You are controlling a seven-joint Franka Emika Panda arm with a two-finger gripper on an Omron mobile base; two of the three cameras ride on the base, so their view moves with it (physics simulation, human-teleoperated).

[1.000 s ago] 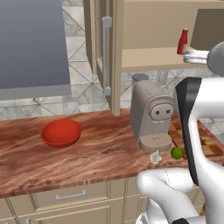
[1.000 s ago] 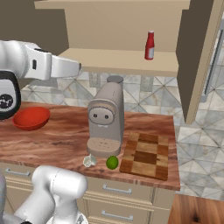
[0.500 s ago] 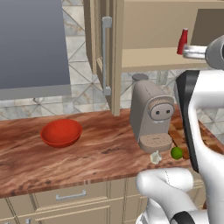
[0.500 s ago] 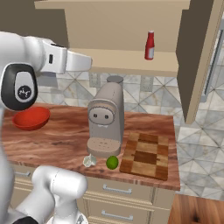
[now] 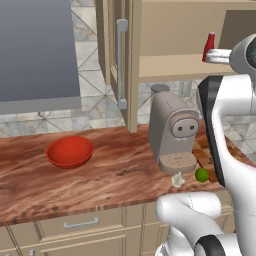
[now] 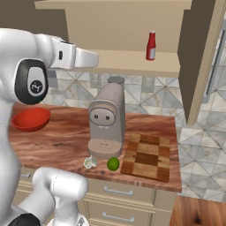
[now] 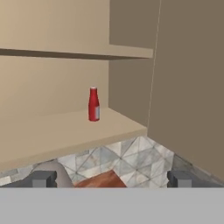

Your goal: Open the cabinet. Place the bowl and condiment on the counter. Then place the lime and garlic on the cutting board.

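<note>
The cabinet (image 5: 120, 60) stands open, its doors swung out. On its lower shelf (image 7: 65, 131) stands the condiment (image 7: 93, 103), a slim red bottle, also visible as the condiment (image 6: 151, 45). My gripper (image 7: 111, 179) is open and empty, held in the air in front of that shelf and pointing at the bottle from some distance. The red bowl (image 5: 70, 151) rests on the counter (image 5: 115, 175) at the left. The lime (image 6: 113, 163) and the garlic (image 6: 90, 162) lie on the counter beside the cutting board (image 6: 148, 156).
A grey coffee machine (image 6: 106, 121) stands on the counter below the shelf, between bowl and board. The open right cabinet door (image 6: 203, 57) juts out beside the shelf. A grey appliance (image 5: 35, 50) hangs at the upper left. Drawers run under the counter.
My hand has swung rightward and slightly up, closer to the cabinet shelf and the condiment. The jaws stay open; nothing on the counter has moved.
</note>
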